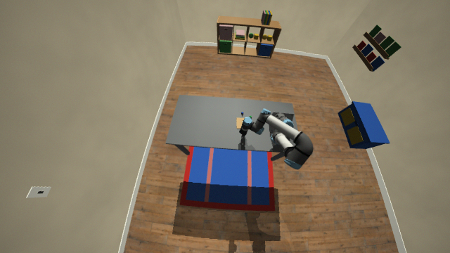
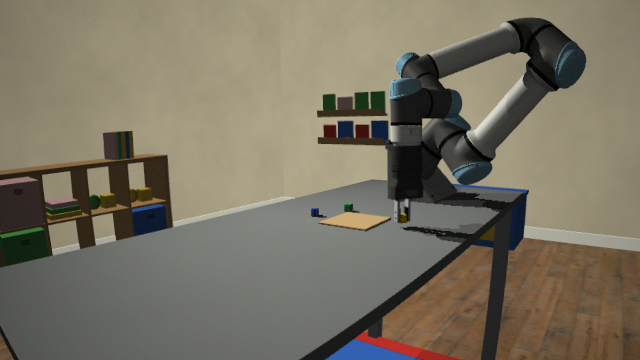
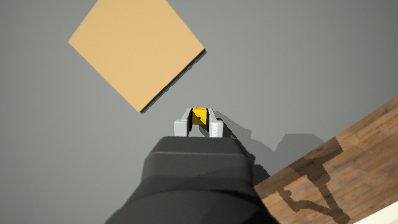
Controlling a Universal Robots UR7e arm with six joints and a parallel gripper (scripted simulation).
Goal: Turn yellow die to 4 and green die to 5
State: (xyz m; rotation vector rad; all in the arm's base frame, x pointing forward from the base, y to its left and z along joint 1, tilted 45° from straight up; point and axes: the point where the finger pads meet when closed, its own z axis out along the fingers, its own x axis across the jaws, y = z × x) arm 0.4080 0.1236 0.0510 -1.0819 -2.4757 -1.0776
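My gripper (image 2: pixel 402 219) (image 3: pixel 199 115) points down, shut on the yellow die (image 2: pixel 403 218) (image 3: pixel 200 114). It holds the die slightly above the table, beside the mat's near right corner in the exterior view. The die's upper face is partly shadowed; its pips cannot be read surely. The tan mat (image 1: pixel 239 123) (image 2: pixel 355 221) (image 3: pixel 135 50) lies flat with no die on it. The green die (image 1: pixel 250 117) (image 2: pixel 348 207) sits on the table behind the mat. The blue die (image 1: pixel 242 113) (image 2: pixel 314 212) sits on the table off the mat's far left side. Their pips are too small to read.
The grey table (image 1: pixel 200 119) (image 2: pixel 215 270) (image 3: pixel 300 65) bears the mat, the loose dice and the arm's base. Its front edge lies to the lower right in the wrist view, with wooden floor (image 3: pixel 370 150) beyond. The arm's shadow falls beside the gripper.
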